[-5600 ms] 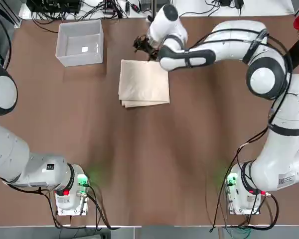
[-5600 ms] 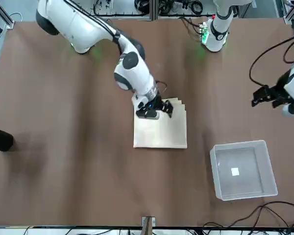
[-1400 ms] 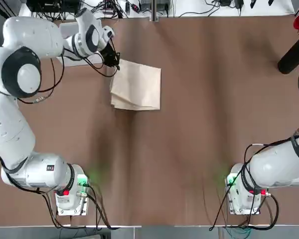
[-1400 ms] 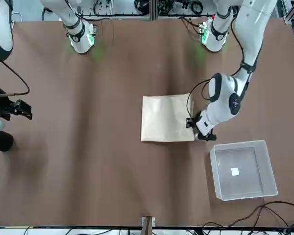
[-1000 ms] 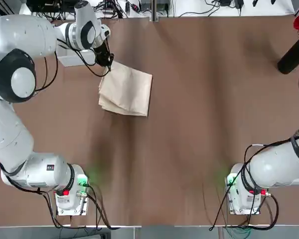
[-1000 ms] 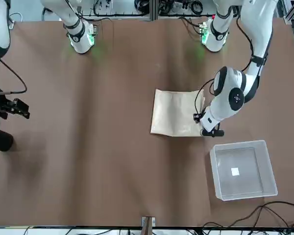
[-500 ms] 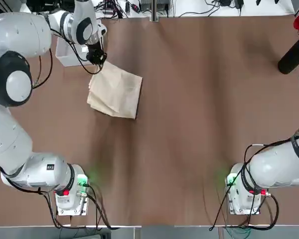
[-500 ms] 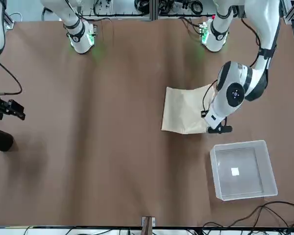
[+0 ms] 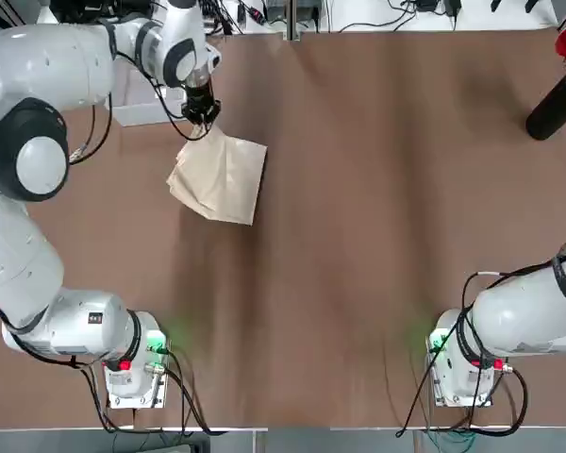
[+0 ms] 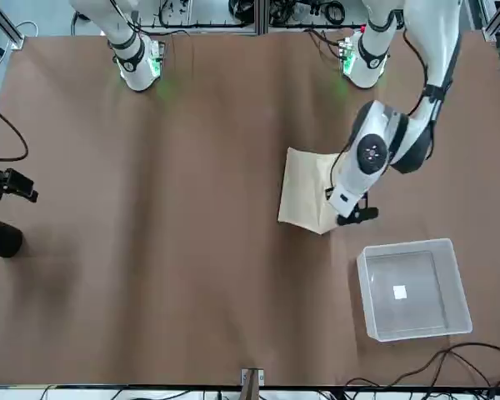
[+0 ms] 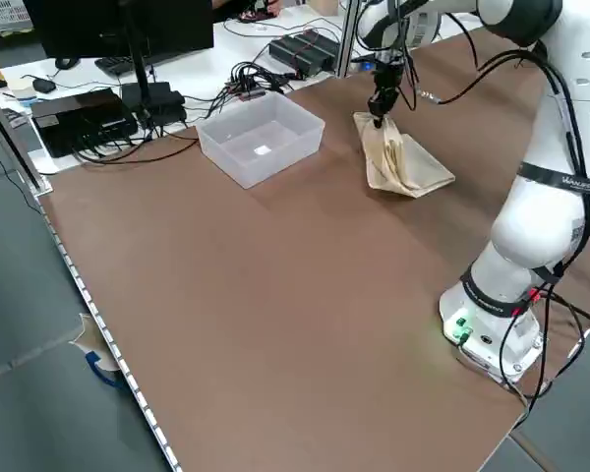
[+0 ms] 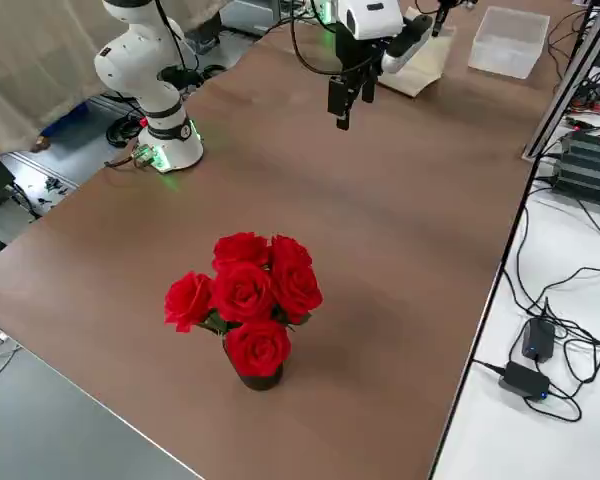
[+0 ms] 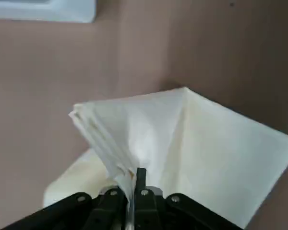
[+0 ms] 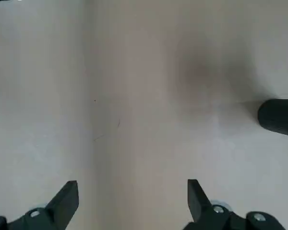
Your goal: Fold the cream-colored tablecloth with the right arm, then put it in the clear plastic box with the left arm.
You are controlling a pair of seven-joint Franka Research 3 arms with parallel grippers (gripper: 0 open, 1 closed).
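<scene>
Top view shows the left arm (image 9: 52, 61) curling in from the table's left edge, its left gripper (image 9: 206, 117) pinched shut on one corner of the cream-colored tablecloth (image 9: 222, 176). That corner is lifted off the brown table (image 9: 377, 189) while the rest of the folded cloth trails away from the fingers, toward the robot and a little to its right, resting on the surface. Behind the gripper's wrist, to its left, lies the clear plastic box (image 9: 137, 104), mostly hidden by the arm in this view; from the front it stands apart from the cloth, with a small white mark (image 10: 400, 292) on its bottom. The left wrist camera shows the stacked layers of the cloth fanning out from the closed fingertips (image 13: 140, 178), the folded edges rising in a ridge. Farther right, the right arm (image 9: 538, 311) is drawn back near its base, and its right gripper (image 14: 132, 201) hangs over bare table with jaws spread wide and nothing between them. A dark vase of red roses (image 12: 245, 300) stands beyond that gripper near the table's right edge.
</scene>
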